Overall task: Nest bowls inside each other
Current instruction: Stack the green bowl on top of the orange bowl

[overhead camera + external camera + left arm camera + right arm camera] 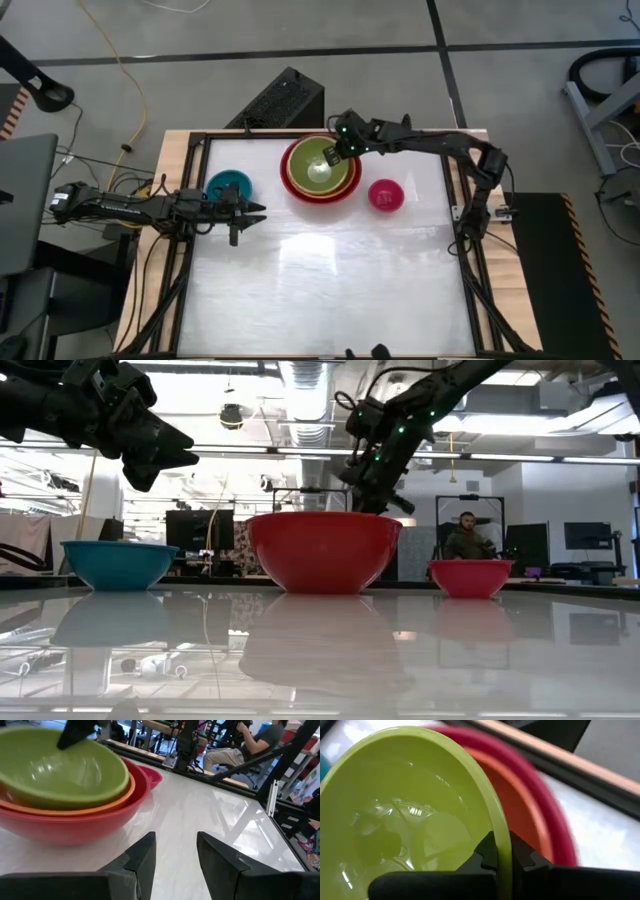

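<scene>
The red bowl (300, 186) stands at the table's far middle with the orange bowl (107, 800) inside it. The lime green bowl (318, 165) is inside the orange one, and my right gripper (504, 854) is shut on its rim from the far right side. A teal bowl (228, 183) stands on the table to the left of the stack and a pink bowl (386, 194) to its right. My left gripper (176, 855) hovers open and level beside the teal bowl, pointing toward the stack, with nothing between its fingers. My right gripper pinches the lime green bowl's rim (503, 832) on its far right side, one finger (487, 851) inside the bowl and one finger (524, 855) outside. The fingers slant down from the far right. The bowl sits upright within the orange bowl; whether it rests there does not show.
The wide white tabletop (330, 290) lies bare toward the near edge, framed by black rails (190, 250). A person (465, 538) sits in the room beyond the far edge. Cables and a black box (280, 100) lie on the floor behind the table.
</scene>
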`<act>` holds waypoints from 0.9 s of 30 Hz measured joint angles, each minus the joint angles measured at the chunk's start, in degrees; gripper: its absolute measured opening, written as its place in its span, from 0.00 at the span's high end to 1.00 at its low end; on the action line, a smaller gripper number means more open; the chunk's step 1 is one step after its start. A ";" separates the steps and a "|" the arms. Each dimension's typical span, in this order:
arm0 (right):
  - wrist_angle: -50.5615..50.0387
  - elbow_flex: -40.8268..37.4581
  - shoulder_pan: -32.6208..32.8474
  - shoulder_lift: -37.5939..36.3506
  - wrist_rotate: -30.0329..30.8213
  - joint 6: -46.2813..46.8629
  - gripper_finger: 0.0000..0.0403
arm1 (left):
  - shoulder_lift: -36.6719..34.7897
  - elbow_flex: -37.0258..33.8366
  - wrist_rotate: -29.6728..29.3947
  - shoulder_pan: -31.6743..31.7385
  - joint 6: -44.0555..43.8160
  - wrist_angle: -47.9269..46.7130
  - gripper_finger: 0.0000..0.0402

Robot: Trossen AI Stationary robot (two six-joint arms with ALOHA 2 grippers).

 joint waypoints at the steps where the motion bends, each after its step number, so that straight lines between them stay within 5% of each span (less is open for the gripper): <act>1: 0.38 0.00 0.04 0.43 -0.03 0.00 0.95 | 0.00 0.00 0.00 0.01 0.02 0.00 0.67; 15: 0.50 0.00 0.77 0.19 0.24 -0.65 0.75 | -0.01 0.00 0.02 0.00 0.04 -0.02 0.67; 27: -1.89 3.35 0.37 -0.05 1.59 -2.42 0.72 | 0.00 0.00 0.09 0.00 -0.07 -0.02 0.67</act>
